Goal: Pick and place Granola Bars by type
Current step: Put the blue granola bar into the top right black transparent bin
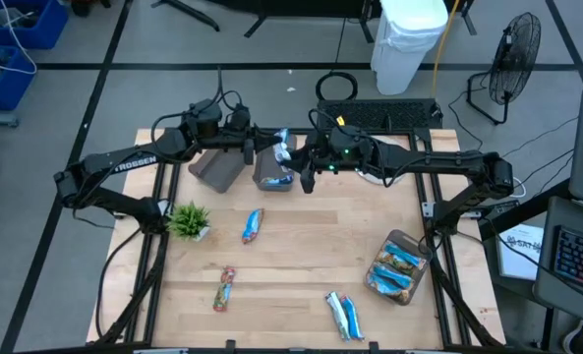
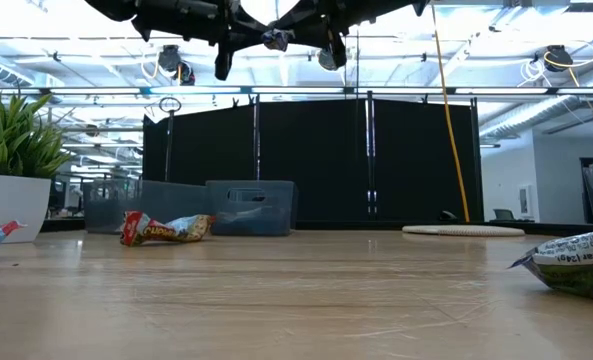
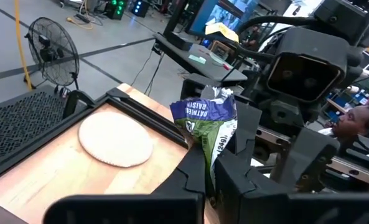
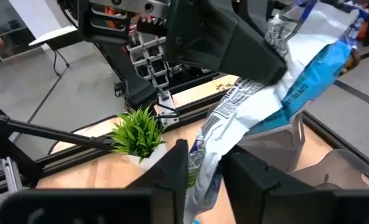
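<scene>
Left gripper (image 1: 271, 149) and right gripper (image 1: 293, 155): left jaws closed on one granola bar (image 1: 282, 147), right jaws opening to release it, held aloft between them above grey bin (image 1: 271, 175) at tabletop (image 1: 301, 265) rear.

From my remote station, the wooden table (image 1: 301, 265) carries two grey bins at its far edge, a tilted bin (image 1: 218, 169) to the left and a second bin (image 1: 270, 172) just beside it. A small potted plant (image 1: 190, 221) stands near the left edge. I count one wrapped bar (image 1: 253, 225) lying alone near the middle, a red-tinted bar (image 1: 224, 288) toward the near left, and a pair of bars (image 1: 343, 315) touching each other at the near edge. A heap of bars (image 1: 397, 267) rests by the right edge. In the left wrist view, a round pale mat (image 3: 115, 138) lies flat on the wood.
</scene>
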You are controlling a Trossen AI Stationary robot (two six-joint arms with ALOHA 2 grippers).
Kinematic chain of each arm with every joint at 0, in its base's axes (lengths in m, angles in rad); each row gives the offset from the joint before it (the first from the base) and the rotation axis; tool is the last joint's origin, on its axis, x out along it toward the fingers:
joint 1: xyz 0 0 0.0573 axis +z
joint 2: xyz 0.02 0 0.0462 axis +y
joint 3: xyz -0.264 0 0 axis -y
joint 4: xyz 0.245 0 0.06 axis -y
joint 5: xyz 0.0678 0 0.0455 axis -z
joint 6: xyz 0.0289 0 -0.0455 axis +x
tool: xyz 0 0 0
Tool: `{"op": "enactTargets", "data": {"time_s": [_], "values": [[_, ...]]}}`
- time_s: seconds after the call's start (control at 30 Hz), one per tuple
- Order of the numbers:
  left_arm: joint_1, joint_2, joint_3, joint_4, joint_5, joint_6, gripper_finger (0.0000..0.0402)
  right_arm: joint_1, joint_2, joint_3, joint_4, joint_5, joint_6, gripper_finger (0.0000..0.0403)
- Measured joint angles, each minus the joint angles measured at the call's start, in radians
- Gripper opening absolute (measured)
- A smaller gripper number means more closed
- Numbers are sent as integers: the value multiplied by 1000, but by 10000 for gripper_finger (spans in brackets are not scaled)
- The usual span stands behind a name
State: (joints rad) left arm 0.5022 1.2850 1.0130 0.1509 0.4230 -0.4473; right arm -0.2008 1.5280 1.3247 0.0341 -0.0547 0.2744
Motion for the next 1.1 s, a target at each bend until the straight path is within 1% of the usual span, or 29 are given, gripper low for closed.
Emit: {"op": "enactTargets", "data": {"time_s": [0.07,0.13,0.23,0.33,0.4,0.6,0.77,0.83,0.97,1.1], "values": [[0,0,0,0,-4,1,19,-1,0,0,0,0,-3,100],[0,0,0,-3,-5,20,15,-1,0,0,0,-6,-10,114],[2,0,0,-12,-4,52,9,-2,0,0,0,-61,-41,131],[9,0,0,-29,0,53,10,-10,-14,0,-2,-135,-44,145],[10,0,0,-39,-1,64,9,-17,-26,2,-3,-162,-45,152],[10,-1,0,-58,8,101,8,-53,-86,2,-117,-158,-103,163],[12,5,0,-134,3,154,8,-88,-139,2,-259,-156,-119,164],[12,23,0,-163,4,178,8,-95,-162,1,-324,-157,-133,163],[12,62,0,-207,-9,232,8,-97,-200,1,-396,-158,-164,163],[16,126,0,-275,-34,296,8,-79,-231,1,-420,-162,-165,162]]}}
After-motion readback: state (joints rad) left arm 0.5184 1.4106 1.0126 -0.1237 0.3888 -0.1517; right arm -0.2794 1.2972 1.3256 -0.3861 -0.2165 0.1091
